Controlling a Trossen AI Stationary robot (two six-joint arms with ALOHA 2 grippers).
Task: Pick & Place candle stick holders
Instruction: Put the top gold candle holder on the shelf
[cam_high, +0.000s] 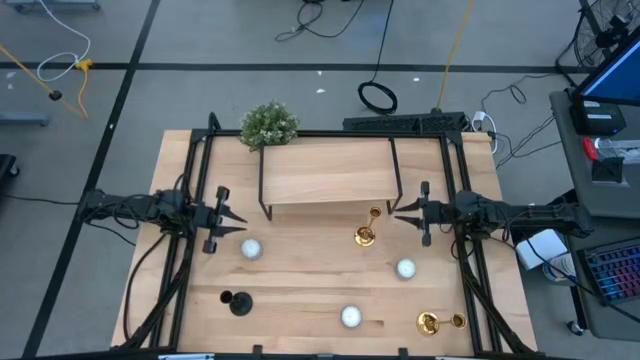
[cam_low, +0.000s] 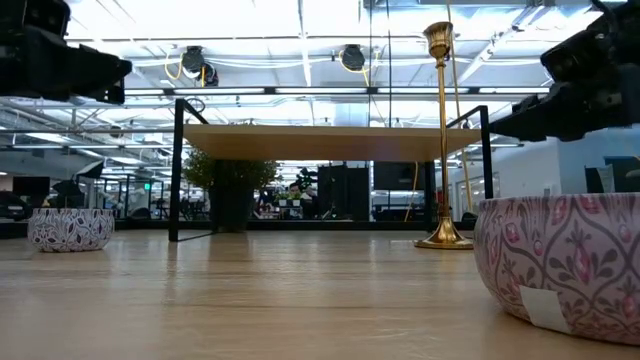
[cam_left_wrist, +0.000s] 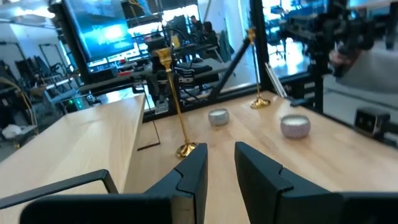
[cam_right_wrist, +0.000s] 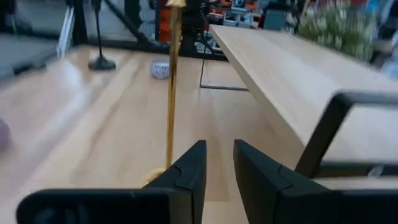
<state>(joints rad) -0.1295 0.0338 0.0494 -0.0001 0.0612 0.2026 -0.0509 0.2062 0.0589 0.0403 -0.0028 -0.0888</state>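
Note:
A gold candlestick (cam_high: 365, 232) stands on its round base in front of the shelf's right end; it also shows in the low view (cam_low: 441, 140), the left wrist view (cam_left_wrist: 176, 93) and the right wrist view (cam_right_wrist: 172, 81). A second gold candlestick (cam_high: 435, 322) stands near the near right corner. A black candlestick (cam_high: 238, 302) stands at the near left. My left gripper (cam_high: 232, 222) is open and empty at the table's left. My right gripper (cam_high: 403, 213) is open and empty, a little to the right of the first gold candlestick.
A wooden shelf on a black frame (cam_high: 330, 172) spans the table's far middle, with a bushy green plant (cam_high: 268, 124) at its far left corner. Three round patterned tins sit on the table, one on the left (cam_high: 250, 249), one on the right (cam_high: 405, 268), one in the near middle (cam_high: 351, 316).

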